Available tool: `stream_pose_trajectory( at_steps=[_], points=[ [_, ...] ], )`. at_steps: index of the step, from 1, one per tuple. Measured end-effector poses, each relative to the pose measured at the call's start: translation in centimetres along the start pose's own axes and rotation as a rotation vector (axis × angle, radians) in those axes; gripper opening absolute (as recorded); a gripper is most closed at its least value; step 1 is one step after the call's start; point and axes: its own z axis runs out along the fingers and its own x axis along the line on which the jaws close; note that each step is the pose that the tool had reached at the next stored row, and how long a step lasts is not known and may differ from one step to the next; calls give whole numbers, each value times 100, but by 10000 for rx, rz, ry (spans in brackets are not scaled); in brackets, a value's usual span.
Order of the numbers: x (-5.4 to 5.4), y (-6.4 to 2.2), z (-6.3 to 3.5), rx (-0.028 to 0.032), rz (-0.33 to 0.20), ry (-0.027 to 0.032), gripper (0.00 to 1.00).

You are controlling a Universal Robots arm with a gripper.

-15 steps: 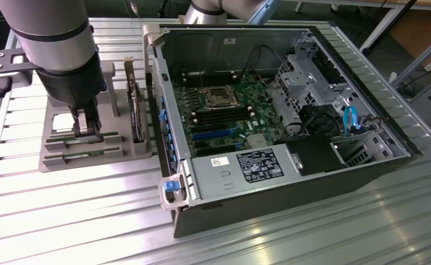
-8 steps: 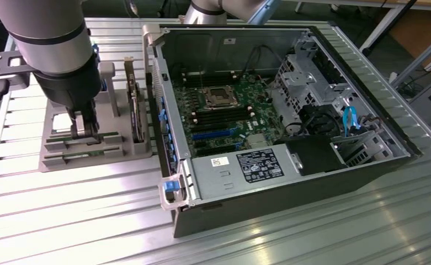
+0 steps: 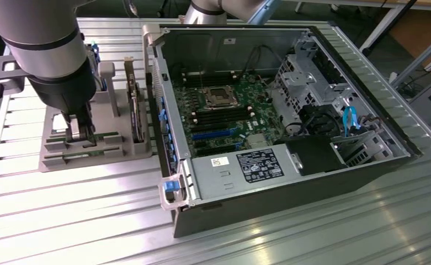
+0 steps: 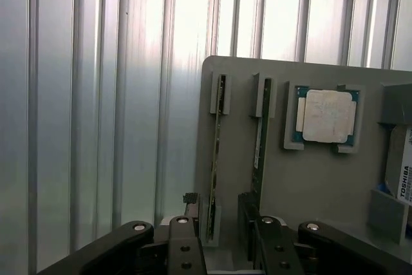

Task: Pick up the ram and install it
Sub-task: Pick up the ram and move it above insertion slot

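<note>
Hand (image 4: 219, 216) is down over the grey holder (image 4: 309, 185) and open. Its two dark fingers (image 4: 192, 220) stand either side of the near end of the ram (image 4: 216, 152), with a gap showing, so nothing is clamped. One pad may already touch the board; the view is too dim there to say.

The ram stands on its long edge in the holder's slot, between the fingers and running away from the hand. A second ram stick (image 4: 259, 133) stands just beside it, in line with the other finger. Further off from the hand are the CPU chip (image 4: 325, 115) and a Toshiba hard drive (image 4: 400, 165).

Handling, my judgement:
- It is a light, thin, stiff board that is brittle if twisted.
- Take hold across the flat faces near the upper edge, mid-length, away from the contact edge.
- Gentle clamping should suffice, as the faces carry chips and a label.

Poorly seen:
- The ram shows edge-on, so its faces and contacts are hidden.
- The hard drive is cut off.
- In the exterior view the arm's body covers much of the holder (image 3: 75, 157).

The open computer case (image 3: 274, 110) lies well apart from the hand on the ribbed surface (image 3: 68, 210).
</note>
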Motion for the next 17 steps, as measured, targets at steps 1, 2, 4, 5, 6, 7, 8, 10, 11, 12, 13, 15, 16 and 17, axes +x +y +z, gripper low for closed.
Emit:
stream_pose_trajectory(
  at_steps=[1,2,4,5,6,7,8,10,11,12,13,15,16,17],
  points=[
    [0,0,12,1,0,0,37],
    [0,0,21,1,1,0,37],
    [0,1,49,0,1,0,37],
    [0,1,59,0,1,0,37],
    [1,1,68,1,1,0,37],
    [1,1,78,0,0,0,37],
    [1,1,89,0,1,1,37],
    [2,1,107,0,1,0,37],
    [2,1,137,0,0,0,37],
    [2,1,154,0,1,0,37],
    [2,2,168,0,0,0,37],
    [3,2,190,0,1,0,37],
    [3,2,199,1,0,0,37],
    [3,2,205,0,0,0,37]
  ],
)
